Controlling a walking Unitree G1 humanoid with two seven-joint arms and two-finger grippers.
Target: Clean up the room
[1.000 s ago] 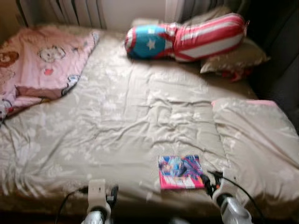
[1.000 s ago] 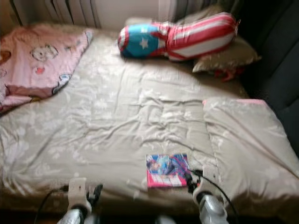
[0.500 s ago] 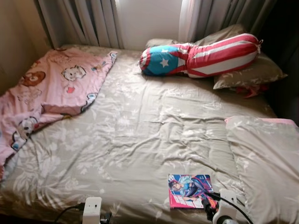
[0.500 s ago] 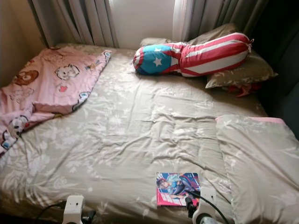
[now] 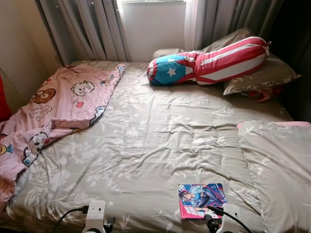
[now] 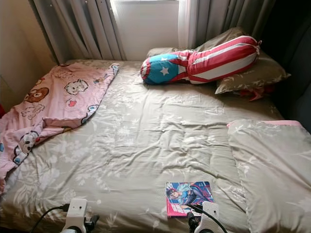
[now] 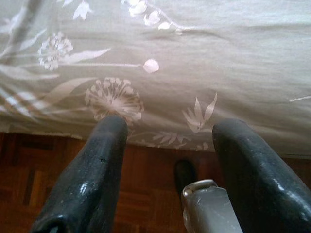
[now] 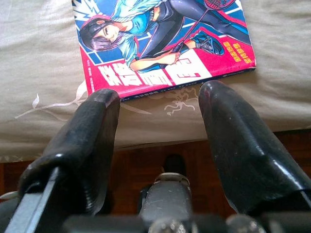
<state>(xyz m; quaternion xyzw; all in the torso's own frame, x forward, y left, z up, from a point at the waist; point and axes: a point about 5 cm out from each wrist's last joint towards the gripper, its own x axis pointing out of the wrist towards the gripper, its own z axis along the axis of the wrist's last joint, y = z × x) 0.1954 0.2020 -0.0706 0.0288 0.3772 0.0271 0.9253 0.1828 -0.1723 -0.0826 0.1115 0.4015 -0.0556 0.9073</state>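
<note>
A comic book point(image 5: 201, 199) is seen lying flat on the near part of the bed point(image 5: 160, 145), right of centre and close to the near edge, cover up. In the head views its near corner is covered by the right wrist, and only the tops of both wrists are seen at the bottom edge of the picture.

The right gripper point(image 8: 160, 99) is held just off the near edge of the bed, its two black fingers spread apart and holding nothing; the book's near edge is seen just beyond the fingertips, apart from them. The left gripper point(image 7: 167, 131) is held likewise at the near edge further left, fingers parted and empty, with only the floral bedcover ahead of it. A wooden parquet floor point(image 7: 146, 184) is seen below both grippers.

A pink cartoon blanket point(image 5: 48, 116) is draped over the far left corner and spills over the left edge, where its end is cut off. A folded grey duvet point(image 5: 277, 165) is laid along the right side, cut off at the right. At the far end a star-and-stripe bolster point(image 5: 209, 62) is rested on grey pillows point(image 5: 262, 75); something red beneath the right pillow cannot be made out. Grey curtains point(image 5: 87, 29) are hung behind the bed. The middle of the bed is left open.
</note>
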